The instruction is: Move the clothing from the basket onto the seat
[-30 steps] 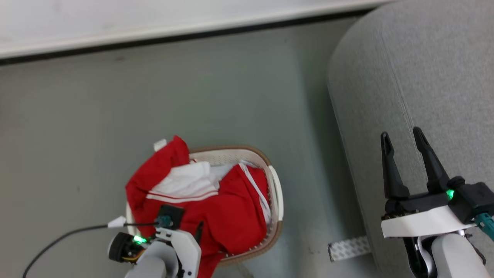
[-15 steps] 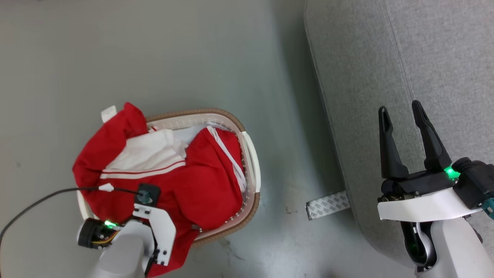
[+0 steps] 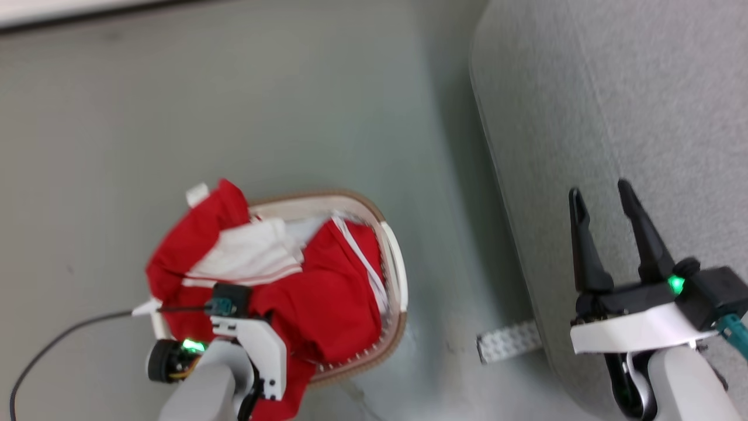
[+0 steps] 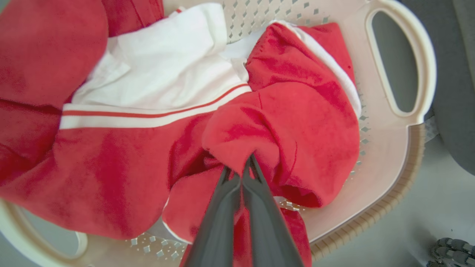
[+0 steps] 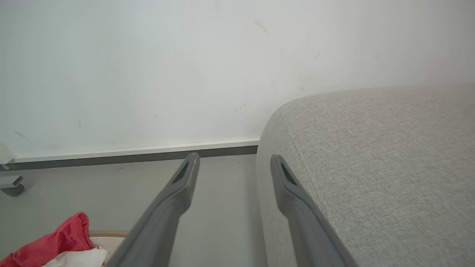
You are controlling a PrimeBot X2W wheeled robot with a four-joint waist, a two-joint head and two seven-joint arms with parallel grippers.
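The clothing point(image 3: 327, 298) is a heap of bright red garments with white panels, piled in the white basket point(image 3: 397, 263) on the floor and spilling over its left rim. My left gripper point(image 4: 239, 170) points down into the pile, its fingers shut on a fold of red clothing point(image 4: 297, 122) above the basket point(image 4: 408, 148). My right gripper point(image 3: 600, 189) hangs open and holds nothing, over the edge of the grey seat point(image 3: 631, 99). In the right wrist view the right gripper point(image 5: 234, 157) straddles the rounded edge of the seat point(image 5: 371, 167), with the clothing point(image 5: 63, 237) at the lower left.
Grey floor point(image 3: 292, 117) lies between basket and seat. A white patterned strip point(image 3: 508, 342) lies on the floor at the seat's foot. A black cable point(image 3: 58, 339) trails left from my left wrist. A white wall with a dark baseboard point(image 5: 130, 157) stands behind.
My left gripper has shut on a red fold in the basket. The head camera has shifted, so the whole picture moved. The right gripper stays open.
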